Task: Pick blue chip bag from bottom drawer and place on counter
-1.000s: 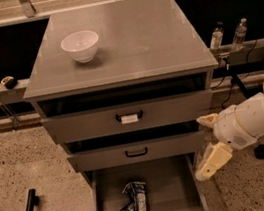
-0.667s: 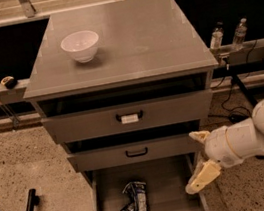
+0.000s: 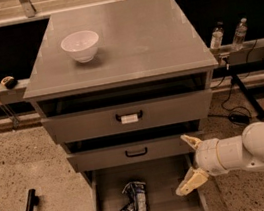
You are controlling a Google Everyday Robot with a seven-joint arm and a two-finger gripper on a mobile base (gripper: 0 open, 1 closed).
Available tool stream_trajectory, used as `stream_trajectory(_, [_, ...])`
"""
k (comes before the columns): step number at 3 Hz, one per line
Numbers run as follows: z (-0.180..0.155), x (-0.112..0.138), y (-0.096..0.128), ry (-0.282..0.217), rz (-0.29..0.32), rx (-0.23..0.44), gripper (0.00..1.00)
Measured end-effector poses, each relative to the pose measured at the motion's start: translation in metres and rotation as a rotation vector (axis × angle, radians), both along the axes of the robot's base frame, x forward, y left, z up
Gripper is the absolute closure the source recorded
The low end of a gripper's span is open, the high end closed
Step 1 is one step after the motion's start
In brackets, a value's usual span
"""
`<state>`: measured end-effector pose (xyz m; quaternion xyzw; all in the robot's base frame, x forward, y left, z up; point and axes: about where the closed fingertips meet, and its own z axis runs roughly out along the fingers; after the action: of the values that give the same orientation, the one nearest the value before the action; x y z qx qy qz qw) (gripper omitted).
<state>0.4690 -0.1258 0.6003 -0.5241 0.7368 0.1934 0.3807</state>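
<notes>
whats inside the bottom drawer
A blue chip bag lies on the floor of the bottom drawer. The open claw hovers over its right edge, covering part of it.

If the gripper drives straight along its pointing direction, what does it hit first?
The gripper, open at the right of the bottom drawer, points left: probably the blue chip bag; depth is unclear.

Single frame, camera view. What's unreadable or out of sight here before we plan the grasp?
All in the camera view:
- Gripper, open at the bottom drawer's right side: height over the floor unclear from one view; its arm is cut by the right edge.
- Bottom drawer front: cut by the bottom edge.
- Blue chip bag print: too small and crumpled.
- Upper two drawers' insides: dark, hidden under the counter and the drawer fronts.
</notes>
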Motion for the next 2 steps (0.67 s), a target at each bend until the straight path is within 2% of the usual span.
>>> stream_trajectory(1, [-0.037, 0.012, 0.003, 0.005, 0.013, -0.020, 0.00])
stream_trajectory(2, [-0.091, 0.034, 0.002, -0.076, -0.002, -0.002, 0.00])
